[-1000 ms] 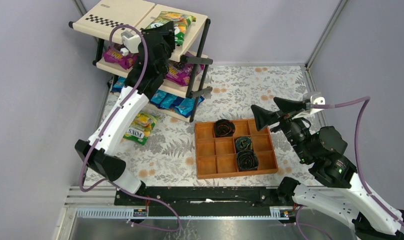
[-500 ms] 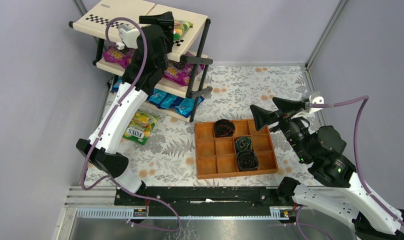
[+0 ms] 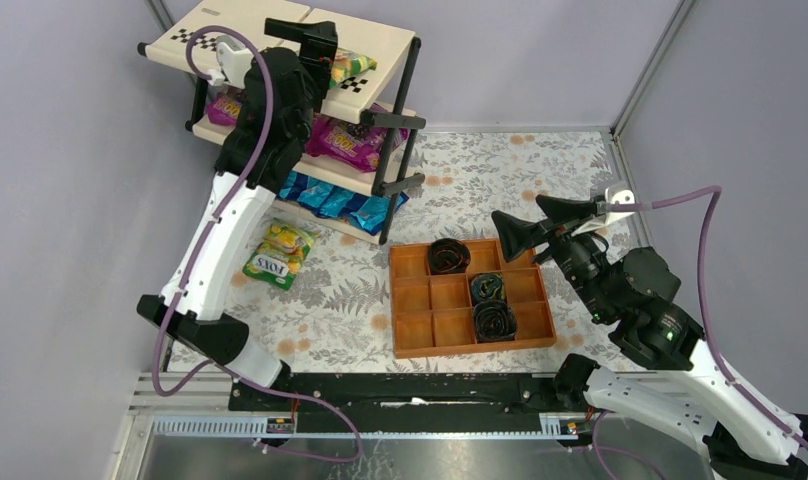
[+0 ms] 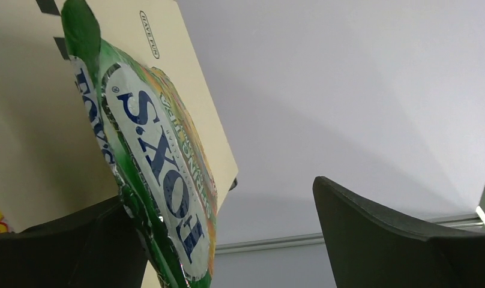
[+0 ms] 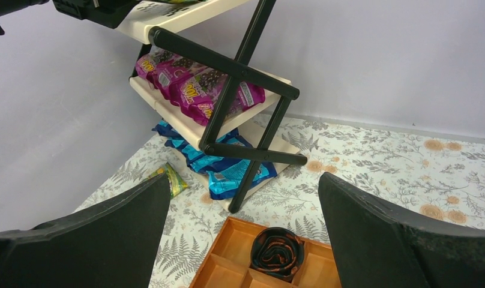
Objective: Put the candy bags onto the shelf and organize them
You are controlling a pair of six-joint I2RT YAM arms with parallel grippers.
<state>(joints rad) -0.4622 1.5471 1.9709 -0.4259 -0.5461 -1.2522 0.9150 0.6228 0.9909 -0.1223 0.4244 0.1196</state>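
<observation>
The shelf (image 3: 242,22) stands at the far left. A green-yellow candy bag (image 3: 348,66) lies on its cream top panel (image 4: 30,120). My left gripper (image 3: 302,38) hovers over that tier, open. In the left wrist view this bag (image 4: 153,156) sits beside my left finger (image 4: 66,246), apart from the right one (image 4: 402,240). Magenta bags (image 3: 345,142) fill the middle tier and blue bags (image 3: 340,205) the bottom tier. Another green-yellow bag (image 3: 277,253) lies on the table in front of the shelf. My right gripper (image 3: 520,212) hangs open and empty over the tray.
An orange-brown compartment tray (image 3: 428,300) with three dark coiled rolls (image 3: 448,256) sits at mid-table. The right wrist view shows the shelf's black posts (image 5: 228,90), the magenta bags (image 5: 192,84), the blue bags (image 5: 228,174) and the loose bag (image 5: 168,177). Grey walls enclose the flowered table.
My left gripper has opened and let go of the green-yellow bag, which now lies on the top tier. The left arm drew back leftward. The right arm shifted slightly left.
</observation>
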